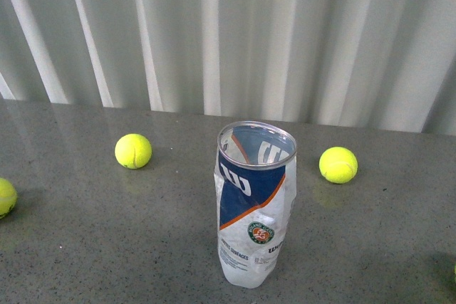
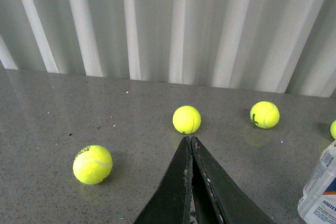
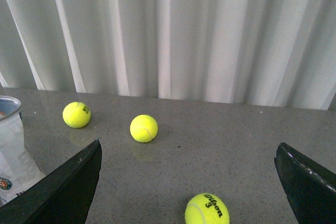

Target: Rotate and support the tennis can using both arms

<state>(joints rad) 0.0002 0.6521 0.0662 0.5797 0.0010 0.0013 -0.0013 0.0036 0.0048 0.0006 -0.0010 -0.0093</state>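
Observation:
The tennis can stands upright on the grey table, open metal rim up, its clear wall dented, blue-white-orange label and round red-green logo facing me. No arm shows in the front view. In the left wrist view my left gripper is shut and empty, its black fingers pressed together and pointing at a tennis ball; the can's bottom corner shows at the frame's edge. In the right wrist view my right gripper is wide open and empty; the can stands just outside one finger.
Tennis balls lie on the table: one left of the can, one right, one at the left edge. A Wilson 3 ball lies between the right gripper's fingers. A white corrugated wall runs behind the table.

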